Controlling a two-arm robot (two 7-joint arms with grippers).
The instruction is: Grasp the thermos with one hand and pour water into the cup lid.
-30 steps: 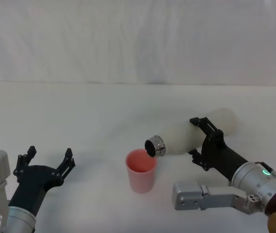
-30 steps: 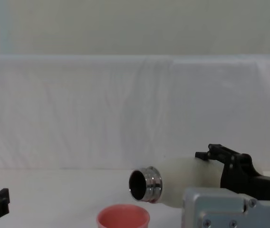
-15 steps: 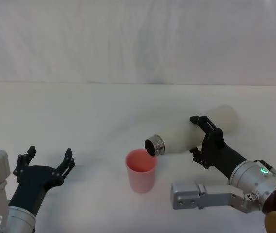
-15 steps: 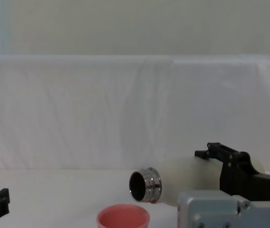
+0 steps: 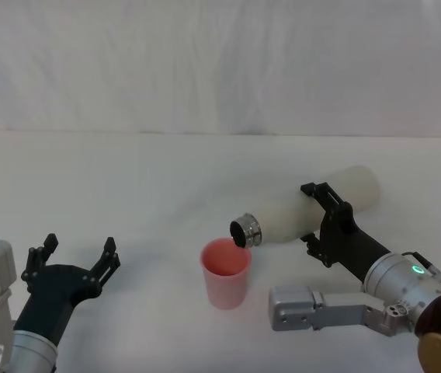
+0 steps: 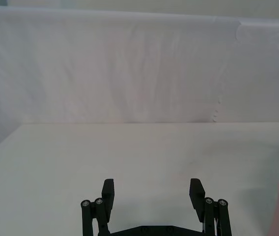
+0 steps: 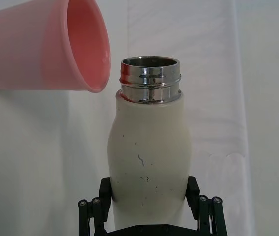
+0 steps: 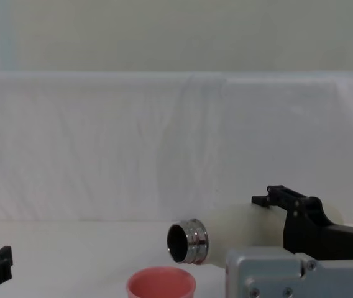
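1. Two grippers are working the white table (image 5: 166, 171), and at the far left the left gripper (image 5: 75, 255) is sitting idle at about eight o'clock of the head view, its fingers spread wide and gripping nothing.
2. Sitting near the middle of the table, at roughly six o'clock, the cup lid (image 5: 225, 273) is standing upright with its pink mouth facing up; no water is showing inside it.
3. Hanging just above the cup lid's right rim, the steel neck of the thermos (image 5: 306, 212) is pointing toward nine o'clock, while the cream body is running back toward three o'clock, lying close to level with the neck dipped slightly.
4. Clamping the thermos around its middle, the right gripper (image 5: 320, 220) is reaching in from about four o'clock, a finger pressing on each side of the body as the right wrist view shows.
5. Pouring is the step in hand, judging by the tilt, though no stream is showing at the neck.
6. Next, the wrist is probably needing to roll further so the neck drops lower over the cup lid, keeping the mouth inside the rim to avoid spilling.
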